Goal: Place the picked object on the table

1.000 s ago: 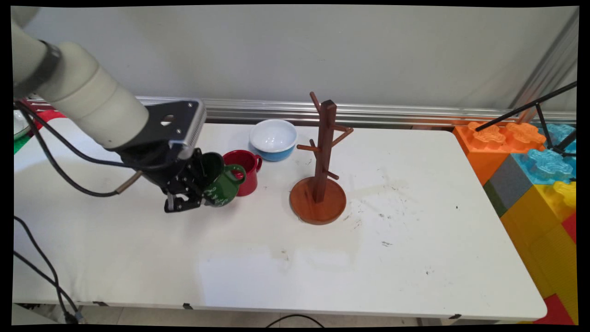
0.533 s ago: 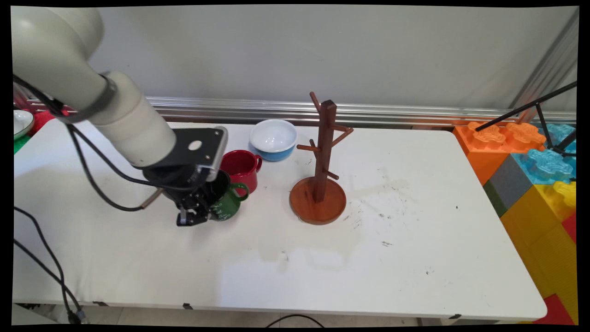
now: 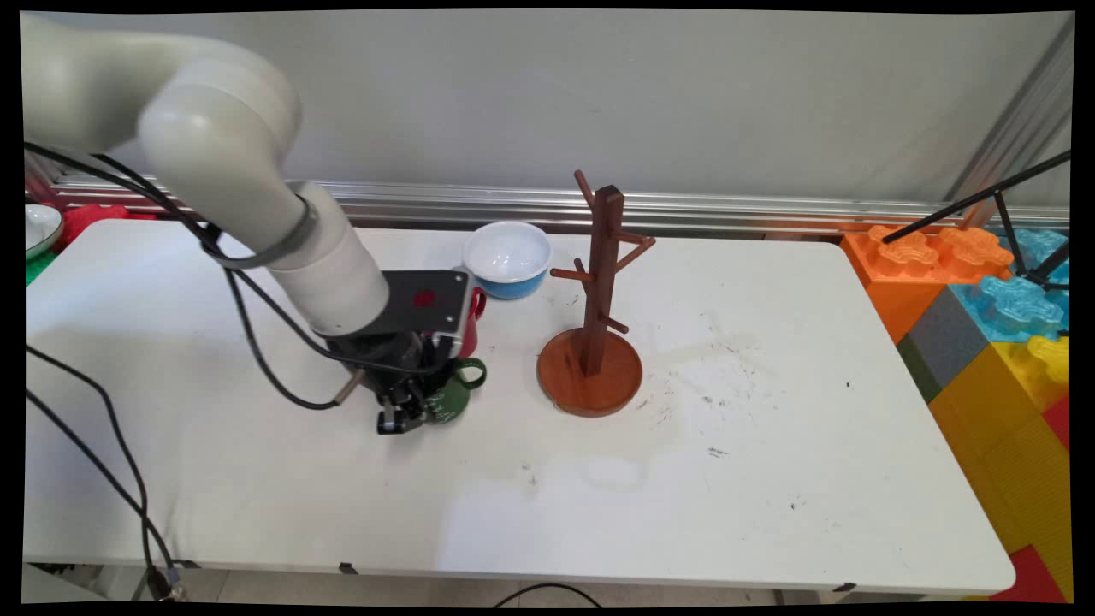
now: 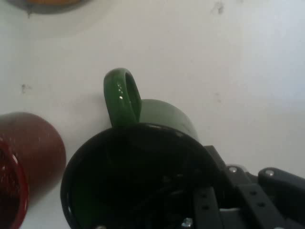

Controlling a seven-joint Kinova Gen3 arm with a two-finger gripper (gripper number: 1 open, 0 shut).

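Currently the fingers (image 4: 209,210) pinch the rim wall of a green mug (image 3: 451,400), one inside, one outside, low over the counter (image 3: 770,479) beside a red mug (image 4: 26,157); likely rigid, glossy, slippery, chip-prone enamel.

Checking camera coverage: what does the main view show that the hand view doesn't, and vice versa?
Main view only: the wooden mug tree's post and pegs, the blue and white bowl, coloured blocks at the right, and the white table edge to edge.

Hand view only: the green mug's dark inside, seen from above, with one gripper finger inside the rim.

Both: the gripper shut on the green mug, its handle pointing toward the mug tree, and the red mug beside it.
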